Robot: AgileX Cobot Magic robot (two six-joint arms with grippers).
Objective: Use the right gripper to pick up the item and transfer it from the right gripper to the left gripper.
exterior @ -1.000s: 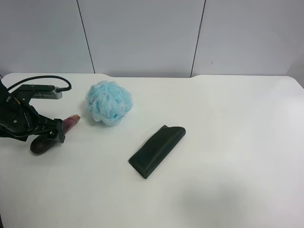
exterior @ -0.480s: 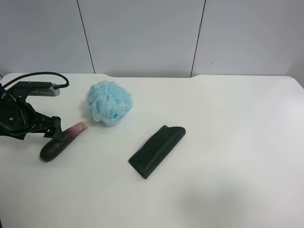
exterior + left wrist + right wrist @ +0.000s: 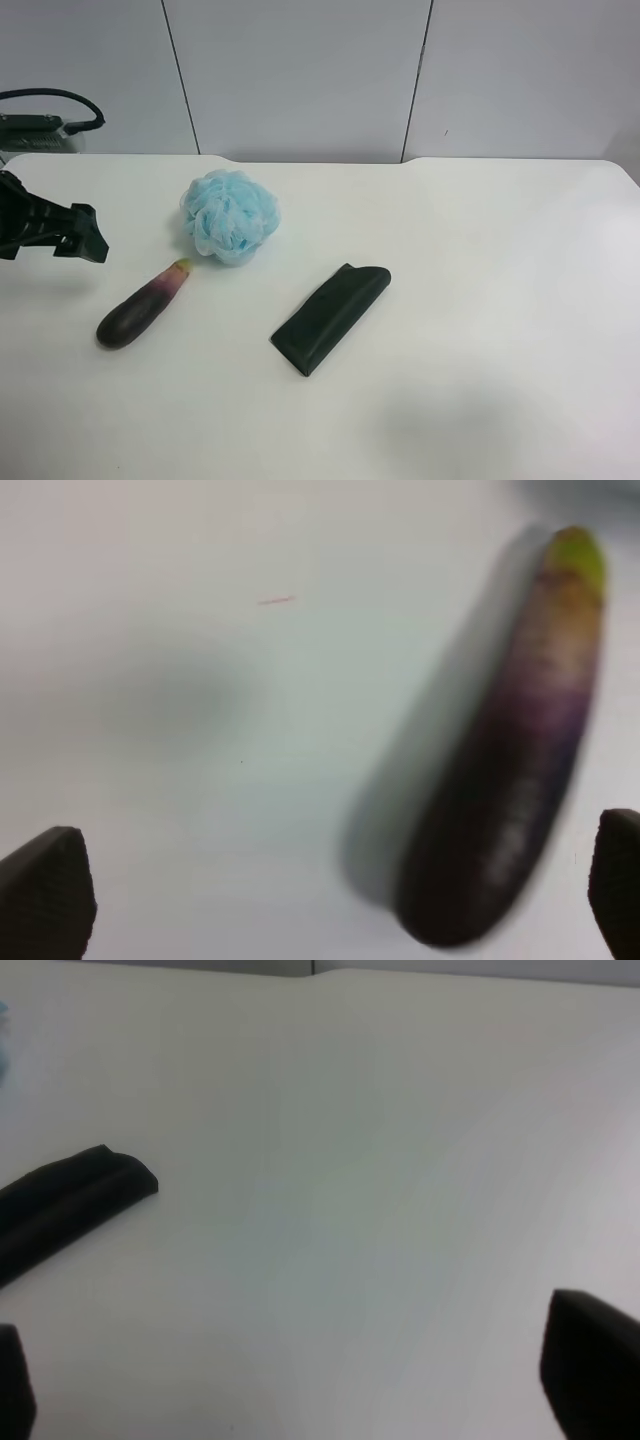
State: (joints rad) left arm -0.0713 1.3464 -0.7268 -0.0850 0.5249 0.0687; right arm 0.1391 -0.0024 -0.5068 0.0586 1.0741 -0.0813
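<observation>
The eggplant (image 3: 140, 308), dark purple with a pale tip, lies flat on the white table (image 3: 480, 300), its tip pointing toward the pouf. It also shows in the left wrist view (image 3: 515, 770), lying between the spread jaws and below them. The arm at the exterior high view's left carries my left gripper (image 3: 92, 238), which is open and empty, above and to the left of the eggplant; in the left wrist view (image 3: 330, 895) its jaws stand wide apart. My right gripper (image 3: 300, 1380) is open and empty over bare table; it is out of the exterior high view.
A light blue mesh pouf (image 3: 230, 215) sits just beyond the eggplant's tip. A dark green folded cloth (image 3: 332, 316) lies mid-table and shows in the right wrist view (image 3: 70, 1205). A grey panelled wall runs behind the table.
The left gripper, which held the eggplant a second ago, has let it go and drawn back up and to the left. The eggplant now lies free on the table.
</observation>
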